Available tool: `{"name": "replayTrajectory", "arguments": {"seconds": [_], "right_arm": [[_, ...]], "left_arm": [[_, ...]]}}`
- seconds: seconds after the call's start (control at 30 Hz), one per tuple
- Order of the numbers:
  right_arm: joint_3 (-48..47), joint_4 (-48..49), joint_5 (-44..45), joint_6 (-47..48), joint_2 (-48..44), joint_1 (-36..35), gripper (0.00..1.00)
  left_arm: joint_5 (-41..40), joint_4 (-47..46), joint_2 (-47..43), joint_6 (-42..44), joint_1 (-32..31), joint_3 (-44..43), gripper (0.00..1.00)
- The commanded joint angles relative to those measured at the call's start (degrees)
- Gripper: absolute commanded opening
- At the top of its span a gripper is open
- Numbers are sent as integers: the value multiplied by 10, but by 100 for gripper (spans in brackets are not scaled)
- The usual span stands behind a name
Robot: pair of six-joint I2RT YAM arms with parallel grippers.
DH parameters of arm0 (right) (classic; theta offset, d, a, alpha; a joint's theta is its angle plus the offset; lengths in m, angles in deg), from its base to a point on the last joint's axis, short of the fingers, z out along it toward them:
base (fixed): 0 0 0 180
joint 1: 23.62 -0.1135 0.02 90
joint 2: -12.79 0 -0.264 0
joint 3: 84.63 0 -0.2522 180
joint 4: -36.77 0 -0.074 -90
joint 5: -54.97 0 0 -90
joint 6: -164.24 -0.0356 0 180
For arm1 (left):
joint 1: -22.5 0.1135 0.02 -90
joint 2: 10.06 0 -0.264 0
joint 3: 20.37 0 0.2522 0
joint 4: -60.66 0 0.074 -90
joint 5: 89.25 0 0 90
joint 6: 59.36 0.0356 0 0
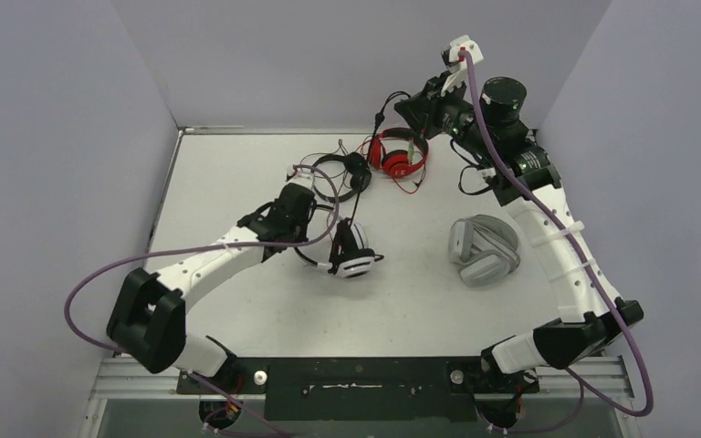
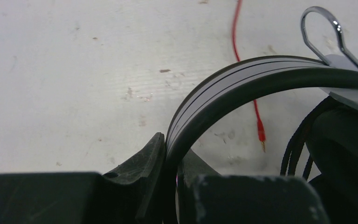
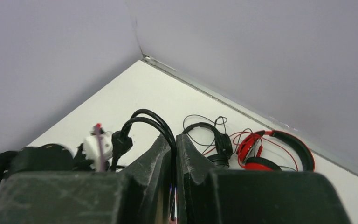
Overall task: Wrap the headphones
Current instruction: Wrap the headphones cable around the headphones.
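Note:
Three headphones lie on the white table. The white-and-black pair (image 1: 350,255) is held up over the middle, and my left gripper (image 1: 318,230) is shut on its headband (image 2: 223,88), which runs up between the fingers (image 2: 144,158). Further back lie the all-black pair (image 1: 349,173) and the red pair (image 1: 400,155). The light grey pair (image 1: 484,248) rests folded at the right. My right gripper (image 1: 404,102) is raised over the back of the table, shut on a thin black cable (image 3: 149,119) that loops over its fingertips (image 3: 175,137).
Grey walls close in the table at the left, back and right. The red pair's cable and its plug (image 2: 260,128) lie loose on the table near the white-and-black pair. Loose black cable (image 1: 379,119) hangs down from the right gripper beside the red pair.

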Motion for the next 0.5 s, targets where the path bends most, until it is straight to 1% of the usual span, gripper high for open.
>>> {"name": "replayTrajectory", "arguments": {"seconds": [0.0, 0.1, 0.2, 0.37, 0.47], "right_arm": [[-40, 17, -30, -41, 24, 40, 0], [-26, 39, -62, -79, 37, 73, 0], [-6, 54, -77, -112, 45, 107, 0], [32, 76, -93, -154, 62, 173, 0], [66, 95, -96, -176, 66, 201, 0]], "left_arm": [[147, -170, -128, 118, -34, 55, 0], [202, -154, -163, 128, -62, 66, 0], [278, -138, -197, 130, -68, 74, 0], [309, -142, -255, 70, -76, 103, 0], [326, -136, -279, 32, -76, 110, 0]]}}
